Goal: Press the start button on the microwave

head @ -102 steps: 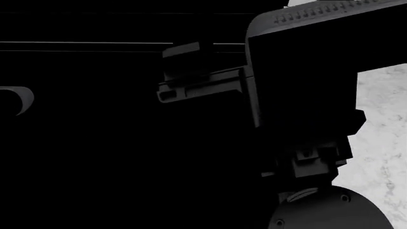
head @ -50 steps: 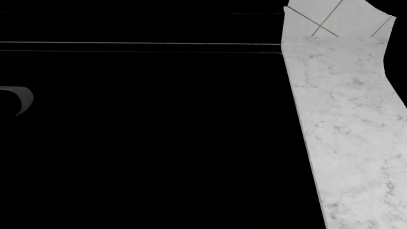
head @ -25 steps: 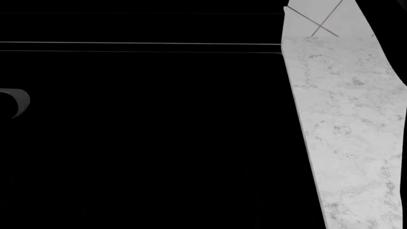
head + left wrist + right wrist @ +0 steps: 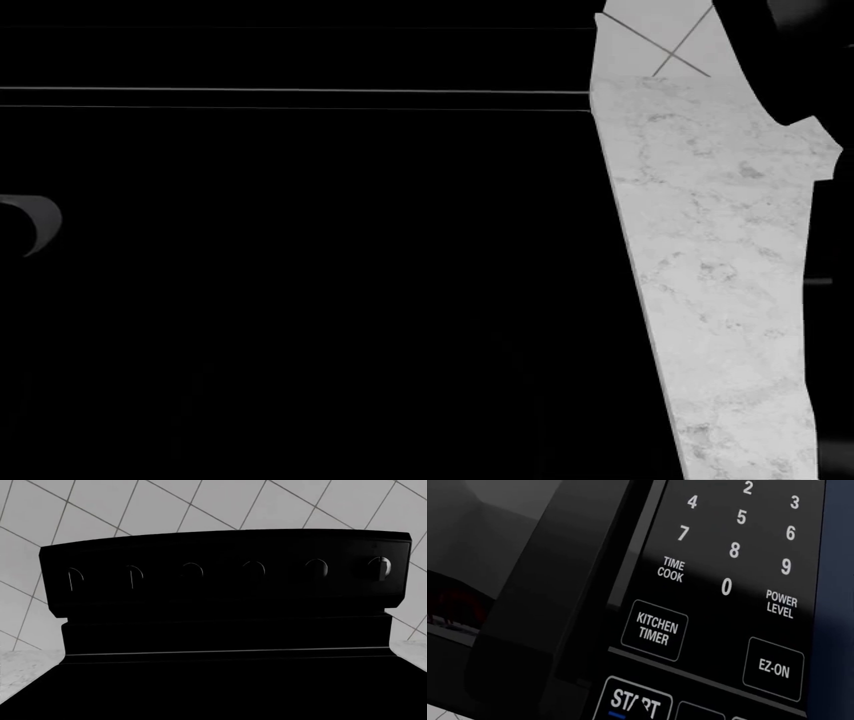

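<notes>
Your left wrist view is just staring at a black stove (image 4: 220,630) with a row of knobs (image 4: 253,569) along its back panel, white tiled wall (image 4: 167,505) behind it. No left pincer shows there, so you can't tell whether it's open or shut, and that arm looks parked out of the job.

Head view is mostly black. You get a strip of marble counter (image 4: 721,260) and a dark shape cutting in at the far edge, nothing you could aim by.

Right wrist view is the one you want: it's right up against the microwave (image 4: 527,580) keypad (image 4: 734,550), with the START button (image 4: 635,704) at the frame's edge, just below KITCHEN TIMER (image 4: 655,629). That closeness suggests you're lined up to push. The right pincer itself isn't visible either, so no telling its state.
</notes>
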### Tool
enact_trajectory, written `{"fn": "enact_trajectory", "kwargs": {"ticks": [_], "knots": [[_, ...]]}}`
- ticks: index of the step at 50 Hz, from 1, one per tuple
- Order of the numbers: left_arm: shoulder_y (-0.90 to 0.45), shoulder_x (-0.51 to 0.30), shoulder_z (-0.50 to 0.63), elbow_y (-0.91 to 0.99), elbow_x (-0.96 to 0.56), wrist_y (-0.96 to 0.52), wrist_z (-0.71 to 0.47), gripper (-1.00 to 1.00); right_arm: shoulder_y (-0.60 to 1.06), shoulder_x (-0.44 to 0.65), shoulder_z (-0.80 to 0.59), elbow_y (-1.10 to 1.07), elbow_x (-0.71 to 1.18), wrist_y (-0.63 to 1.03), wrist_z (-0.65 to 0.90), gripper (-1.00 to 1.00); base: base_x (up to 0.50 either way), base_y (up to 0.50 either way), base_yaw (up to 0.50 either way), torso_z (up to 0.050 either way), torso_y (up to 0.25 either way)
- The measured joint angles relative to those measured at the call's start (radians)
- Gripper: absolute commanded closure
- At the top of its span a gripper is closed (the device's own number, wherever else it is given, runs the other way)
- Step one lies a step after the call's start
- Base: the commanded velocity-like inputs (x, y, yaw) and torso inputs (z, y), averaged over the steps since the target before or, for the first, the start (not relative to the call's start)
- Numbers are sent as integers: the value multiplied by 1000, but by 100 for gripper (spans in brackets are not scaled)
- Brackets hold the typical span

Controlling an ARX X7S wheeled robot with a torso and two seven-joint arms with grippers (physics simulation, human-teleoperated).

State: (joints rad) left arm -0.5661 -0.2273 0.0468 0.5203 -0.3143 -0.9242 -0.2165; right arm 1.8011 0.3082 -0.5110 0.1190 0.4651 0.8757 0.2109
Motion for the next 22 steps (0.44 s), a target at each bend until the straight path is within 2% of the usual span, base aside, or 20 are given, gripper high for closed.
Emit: {"fn": "enact_trajectory", "kwargs": {"ticks": [22], "knots": [[1,-8,7,4,-8,-1,-10,-100,-10,-5,4,-2,-15,-11,2,100,10,2,6,2,0]]}}
